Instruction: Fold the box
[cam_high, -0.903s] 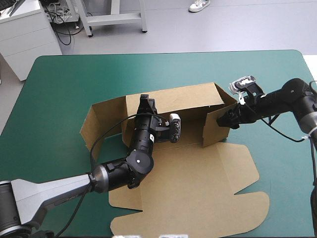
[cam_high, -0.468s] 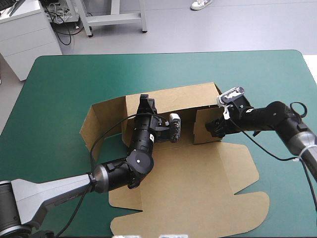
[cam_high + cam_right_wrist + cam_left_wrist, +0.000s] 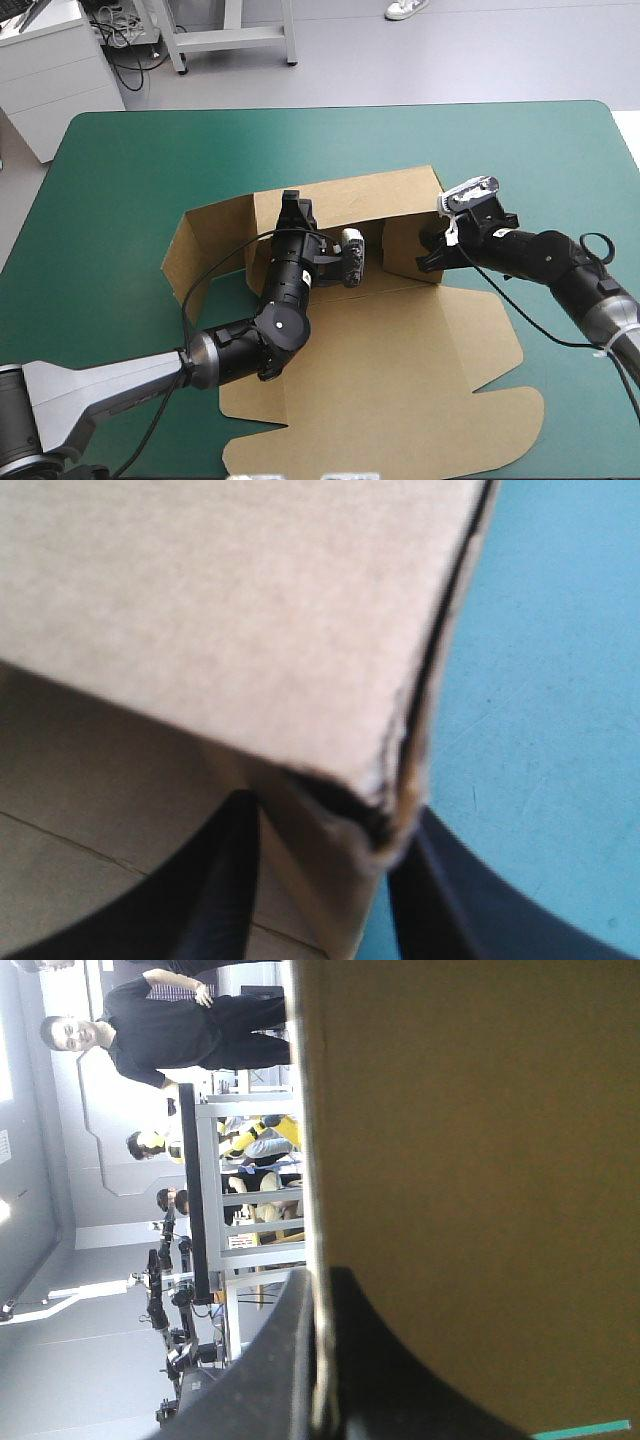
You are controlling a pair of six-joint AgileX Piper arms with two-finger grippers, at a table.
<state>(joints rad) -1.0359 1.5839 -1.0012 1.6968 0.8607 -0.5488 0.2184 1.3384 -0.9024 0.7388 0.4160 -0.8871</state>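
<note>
Now, nearest you, the box (image 3: 400,340) is lying near the middle of the teal-green table (image 3: 130,160), its wide lid panel (image 3: 380,400) spreading flat toward the near edge. Beyond that, your left gripper (image 3: 295,205) is pinching the top edge of the raised back wall (image 3: 350,200), all but closed with the brown board in its grip. Your right gripper (image 3: 432,255) is still closing on the right side flap (image 3: 400,250), which is standing upright and angling inward beside that wall. Farther back, the bare table is stretching away to its far edge.
</note>
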